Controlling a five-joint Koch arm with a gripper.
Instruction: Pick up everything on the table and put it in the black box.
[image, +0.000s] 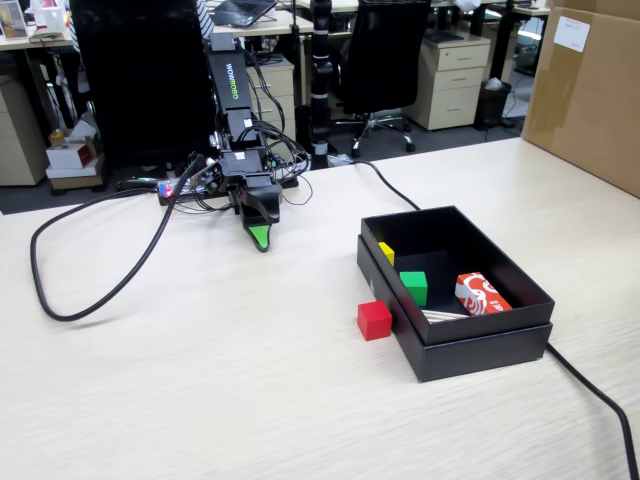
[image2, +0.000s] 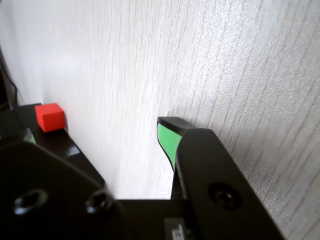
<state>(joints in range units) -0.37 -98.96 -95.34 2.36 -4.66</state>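
Note:
A red cube (image: 374, 320) sits on the table against the near left wall of the black box (image: 480, 356). Inside the box lie a yellow cube (image: 386, 252), a green cube (image: 413, 286) and a red-and-white carton (image: 482, 294). My gripper (image: 260, 238) points down at the table, well to the left of the box and behind it. It is empty. In the wrist view the gripper (image2: 97, 134) shows one green-padded finger (image2: 167, 139) with bare table beside it. The red cube (image2: 50, 116) and the box wall (image2: 55, 143) lie far ahead on the left.
A black cable (image: 60, 290) loops across the table's left part. Another cable (image: 590, 385) runs off past the box's right corner. A big cardboard box (image: 590, 90) stands at the far right. Office chairs and desks stand behind the table.

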